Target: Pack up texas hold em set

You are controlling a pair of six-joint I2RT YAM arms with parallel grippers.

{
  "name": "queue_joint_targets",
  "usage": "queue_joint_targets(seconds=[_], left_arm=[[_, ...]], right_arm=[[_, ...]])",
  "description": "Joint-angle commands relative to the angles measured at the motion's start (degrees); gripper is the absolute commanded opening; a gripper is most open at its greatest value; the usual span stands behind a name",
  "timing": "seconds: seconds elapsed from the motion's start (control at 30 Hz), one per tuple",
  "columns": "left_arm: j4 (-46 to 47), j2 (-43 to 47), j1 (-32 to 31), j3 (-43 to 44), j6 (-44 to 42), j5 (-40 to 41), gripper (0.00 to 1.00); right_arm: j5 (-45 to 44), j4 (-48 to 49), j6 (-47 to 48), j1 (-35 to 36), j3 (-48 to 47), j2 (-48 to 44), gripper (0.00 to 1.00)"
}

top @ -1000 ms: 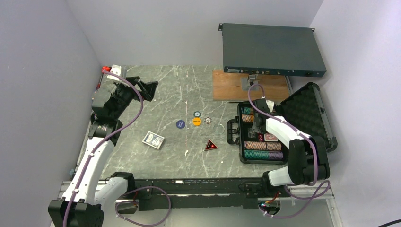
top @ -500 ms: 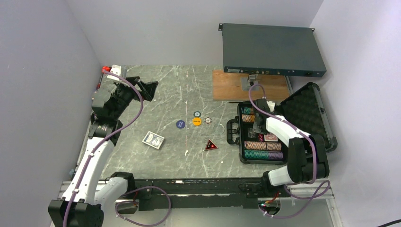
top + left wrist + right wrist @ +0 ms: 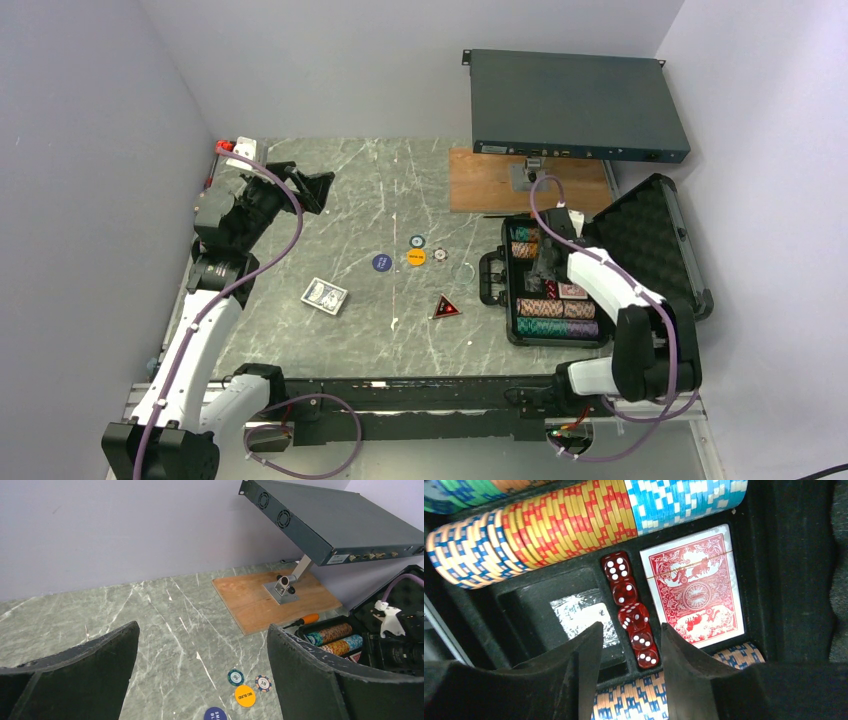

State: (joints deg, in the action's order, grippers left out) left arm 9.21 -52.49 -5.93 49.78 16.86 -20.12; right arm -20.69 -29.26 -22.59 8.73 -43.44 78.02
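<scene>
The black foam-lined case lies open at the right, its lid leaning back. My right gripper hangs inside it. In the right wrist view the right gripper is open, its fingers either side of the near end of a row of red dice in their slot. It holds nothing. A red card deck and rows of striped chips sit beside the dice. A blue card deck, blue button, yellow button, two loose chips and a red triangle lie on the table. My left gripper is raised at the back left, wide open and empty.
A large dark rack-mount box stands tilted on a bracket over a wooden board behind the case. An orange-handled tool lies by the case's far edge. One card slot left of the dice holds a white scrap. Grey walls enclose the table.
The right arm's forearm and elbow have shifted slightly to the right while its gripper stays over the middle of the case. The left arm and the loose pieces have not moved.
</scene>
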Motion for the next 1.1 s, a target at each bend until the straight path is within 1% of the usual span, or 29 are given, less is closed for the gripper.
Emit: queue_joint_targets(seconds=[0.0,0.1,0.17,0.27,0.3,0.37,0.43,0.5,0.57,0.67,0.7,0.73,0.8,0.9,0.97,1.03,1.07], left_arm=[[2.83,0.37,0.31,1.11,0.46,-1.08,0.99],[2.78,0.28,0.31,1.11,0.53,-1.15,0.99],[2.86,0.28,0.31,1.11,0.54,-1.24,0.99],[2.74,0.28,0.31,1.11,0.54,-1.16,0.99],[2.74,0.36,0.31,1.00,0.52,-0.95,0.99],[2.54,0.58,0.31,0.94,0.34,-0.45,0.99],[2.12,0.97,0.31,1.02,0.01,0.47,0.99],[1.47,1.69,0.31,0.94,-0.43,2.15,0.99],[0.48,3.10,0.31,0.87,-1.23,5.94,0.99],[-0.67,6.07,0.60,0.10,-3.05,12.73,0.99],[-1.55,6.97,0.76,-0.02,-3.52,15.53,0.99],[-2.47,7.61,1.06,0.08,-3.86,18.98,0.99],[-5.21,7.95,1.98,1.00,-4.19,24.23,0.99],[-7.58,7.92,4.06,1.95,-3.62,29.30,0.99],[-7.89,7.81,5.34,2.11,-3.44,29.78,0.99],[-8.13,7.44,5.84,2.50,-3.27,28.94,0.99],[-8.28,7.18,7.38,2.78,-2.95,28.21,0.99]], right_arm=[[1.68,-0.40,0.70,1.62,-2.10,-6.05,0.49],[0.24,0.86,1.31,6.87,-2.57,-8.45,0.52],[-0.62,1.80,1.62,12.70,-3.96,-8.17,0.53],[0.41,4.77,0.87,23.08,-6.94,-4.96,0.54],[0.67,6.00,0.49,25.75,-8.13,-3.59,0.58],[3.20,9.36,-0.02,29.21,-10.14,-0.27,0.59],[8.86,12.68,0.10,31.78,-12.71,3.85,0.60],[17.99,17.04,0.99,34.84,-14.97,8.66,0.68],[24.08,23.02,3.47,39.43,-16.49,13.96,0.77],[28.30,29.63,7.70,44.05,-20.57,20.92,0.88],[29.18,31.31,9.20,45.09,-22.44,23.26,0.95],[30.10,32.42,10.72,46.15,-24.80,25.61,0.99],[31.26,31.47,13.81,48.18,-30.66,30.63,1.00],[29.43,25.69,18.67,51.00,-41.73,38.61,1.00],[26.86,22.42,21.37,52.29,-48.31,42.91,1.00],[26.71,20.13,22.05,52.72,-52.48,46.26,1.00],[27.02,19.25,22.85,52.76,-53.96,47.59,1.00]])
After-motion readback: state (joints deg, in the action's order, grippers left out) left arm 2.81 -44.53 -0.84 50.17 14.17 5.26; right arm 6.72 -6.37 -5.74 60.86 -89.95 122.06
